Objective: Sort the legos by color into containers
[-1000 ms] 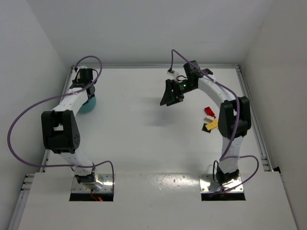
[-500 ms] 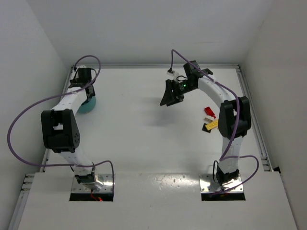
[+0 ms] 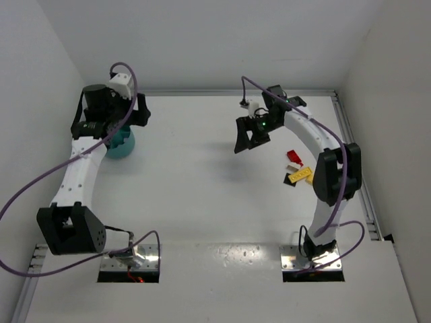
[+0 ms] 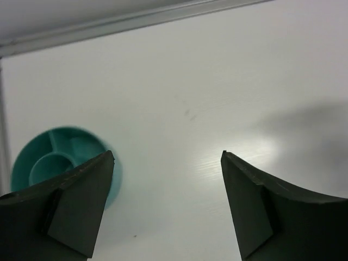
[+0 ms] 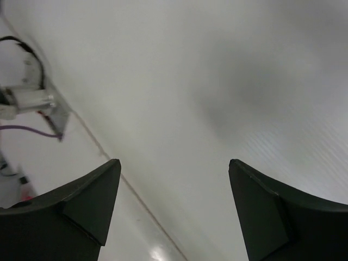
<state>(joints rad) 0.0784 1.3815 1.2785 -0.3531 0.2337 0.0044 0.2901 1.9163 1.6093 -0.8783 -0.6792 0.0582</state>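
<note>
The teal bowl [image 3: 122, 147] stands at the far left of the table; the left wrist view shows its inner walls [image 4: 51, 160], part hidden by my left finger. My left gripper [image 3: 129, 126] hovers open and empty well above and beside the bowl [image 4: 167, 155]. The legos lie at the right: a red one [image 3: 294, 156], two yellow ones, a black one and a small pale one [image 3: 291, 167]. My right gripper [image 3: 241, 142] is open and empty above the table, left of the legos; its wrist view [image 5: 174, 163] shows mostly bare table.
White walls close the table at the back and both sides. A raised rail [image 3: 353, 145] runs along the right edge. The arm bases [image 3: 128, 256] stand at the near edge. Purple cables loop around both arms.
The left arm has swung up and outward, lifting its gripper higher over the bowl. The right gripper has shifted slightly right. The legos and bowl have not moved.
</note>
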